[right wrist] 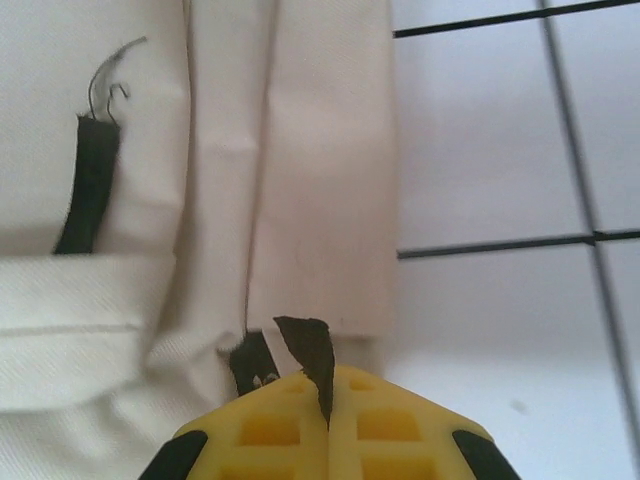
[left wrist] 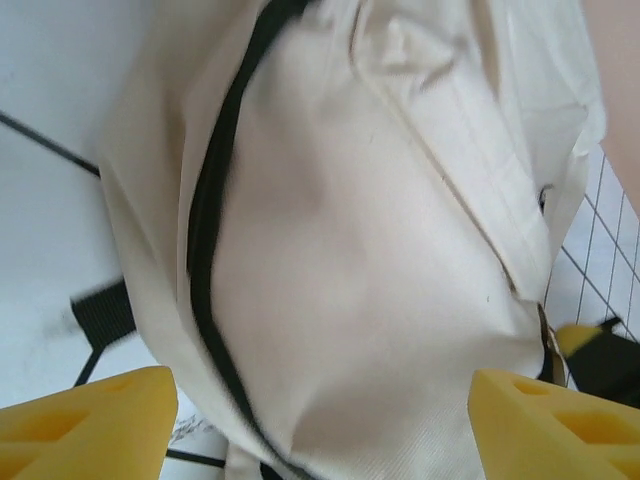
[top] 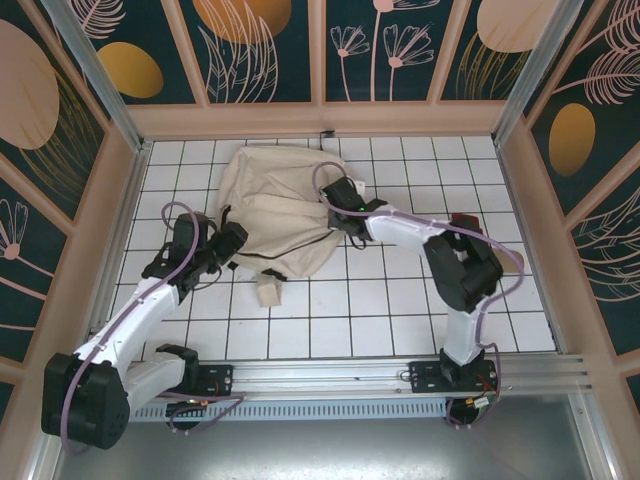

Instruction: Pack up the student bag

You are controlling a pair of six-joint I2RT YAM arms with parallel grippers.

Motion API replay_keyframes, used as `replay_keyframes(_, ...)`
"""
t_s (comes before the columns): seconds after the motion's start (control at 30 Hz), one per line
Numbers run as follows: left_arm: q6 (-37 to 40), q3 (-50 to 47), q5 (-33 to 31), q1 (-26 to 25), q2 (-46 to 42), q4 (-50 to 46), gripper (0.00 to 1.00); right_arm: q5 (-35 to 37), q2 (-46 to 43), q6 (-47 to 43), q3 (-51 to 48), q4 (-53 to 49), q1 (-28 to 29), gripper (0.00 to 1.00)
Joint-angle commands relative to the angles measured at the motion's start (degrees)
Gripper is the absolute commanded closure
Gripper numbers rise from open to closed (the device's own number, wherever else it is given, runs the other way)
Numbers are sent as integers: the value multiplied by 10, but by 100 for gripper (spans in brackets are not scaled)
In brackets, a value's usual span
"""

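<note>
The student bag is seen in the upper middle of the top view, lying crumpled on the white tiled worktop, with a beige strap end laid just below it. The left arm is stretched up from the lower left corner, and the left jaws are placed at the bag's lower left edge. In the left wrist view they are held wide apart at the two bottom corners, with cream cloth and a dark zipper line seen between them; nothing is gripped. The right arm is bent in from the right, and the right jaws are set at the bag's right edge. In the right wrist view they are pressed together at the bottom centre, clamped on a black tab of the bag.
</note>
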Motion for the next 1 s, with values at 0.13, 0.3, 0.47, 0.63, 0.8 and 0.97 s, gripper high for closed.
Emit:
replay_keyframes(0.13, 101, 60, -8, 3, 6, 3, 19, 27, -148, -43, -119, -21, -53, 100)
replay_keyframes(0.3, 116, 70, 36, 3, 23, 26, 18, -2, -161, -49, -110, -4, -71, 74)
replay_keyframes(0.47, 128, 77, 48, 3, 28, 33, 14, -5, -189, -19, -61, -36, -70, 39)
replay_keyframes(0.63, 136, 85, 26, 3, 26, 31, 10, -83, -246, 7, -74, -37, -71, 35)
replay_keyframes(0.8, 131, 81, 45, 3, 28, 54, 9, -117, -268, 62, -104, -67, -59, 35)
replay_keyframes(0.97, 134, 80, 68, 2, 36, 62, 14, -176, -252, 87, -140, -65, -23, 35)
